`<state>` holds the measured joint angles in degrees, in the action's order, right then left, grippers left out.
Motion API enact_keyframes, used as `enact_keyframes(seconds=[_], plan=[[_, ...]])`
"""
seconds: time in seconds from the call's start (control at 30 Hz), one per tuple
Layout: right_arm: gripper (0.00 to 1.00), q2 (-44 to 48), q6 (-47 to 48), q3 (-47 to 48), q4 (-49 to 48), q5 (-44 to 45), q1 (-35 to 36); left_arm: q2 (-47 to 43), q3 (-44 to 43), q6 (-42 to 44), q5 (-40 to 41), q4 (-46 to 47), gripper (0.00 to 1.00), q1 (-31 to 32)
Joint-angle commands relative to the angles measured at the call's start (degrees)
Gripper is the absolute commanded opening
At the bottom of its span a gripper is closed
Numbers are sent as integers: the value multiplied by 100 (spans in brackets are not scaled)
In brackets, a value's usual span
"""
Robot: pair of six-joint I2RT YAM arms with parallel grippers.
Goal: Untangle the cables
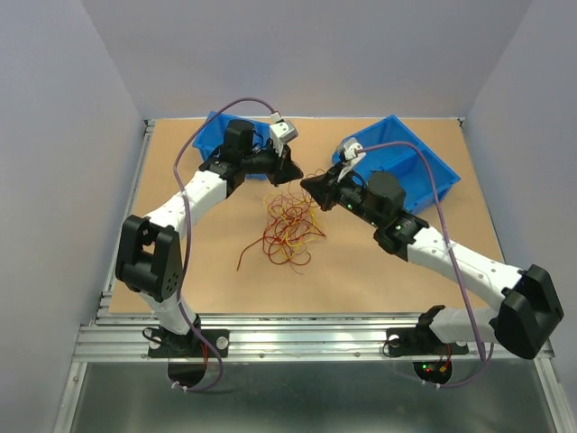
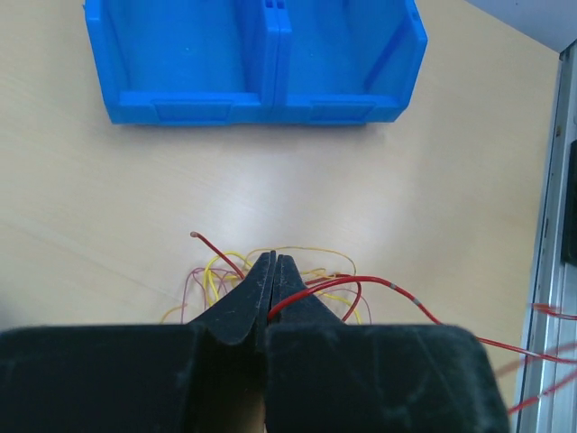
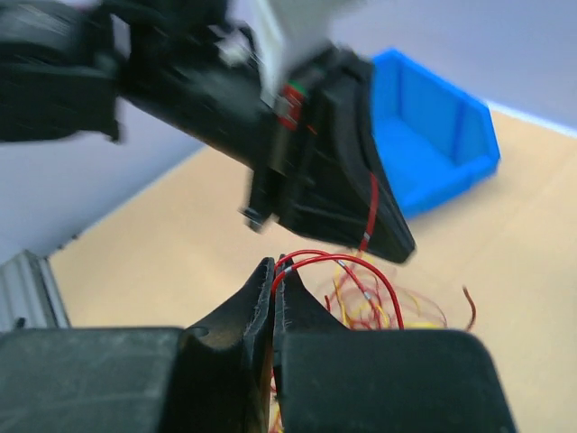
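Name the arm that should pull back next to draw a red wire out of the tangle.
Right, probably. The left gripper and right gripper are each shut on a red wire above the tangle. The right one has bare table to retreat over.

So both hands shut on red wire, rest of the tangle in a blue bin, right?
Not in a bin: the tangle lies on the table, outside both blue bins, per the top view. The left hand and right hand are shut on red wire.

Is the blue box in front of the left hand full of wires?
No, that blue box looks empty; the wires lie outside it.
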<state>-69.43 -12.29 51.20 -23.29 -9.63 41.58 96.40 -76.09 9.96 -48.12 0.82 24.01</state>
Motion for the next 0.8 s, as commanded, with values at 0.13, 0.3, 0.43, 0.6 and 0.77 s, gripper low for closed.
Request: enact_keyframes(seconds=[0.13, 0.3, 0.43, 0.6, 0.77], plan=[[1, -642, 61, 373, 615, 242, -168, -560, 305, 199, -13, 322, 0, 165], [0, -581, 87, 224, 422, 295, -194, -728, 481, 472, 259, 296, 0, 543], [1, -467, 122, 128, 360, 505, -203, -763, 499, 481, 364, 287, 0, 587], [13, -344, 148, 31, 246, 672, -212, -702, 447, 463, 373, 226, 0, 596], [18, -185, 183, -66, 184, 875, -212, -666, 420, 463, 391, 191, 0, 596]])
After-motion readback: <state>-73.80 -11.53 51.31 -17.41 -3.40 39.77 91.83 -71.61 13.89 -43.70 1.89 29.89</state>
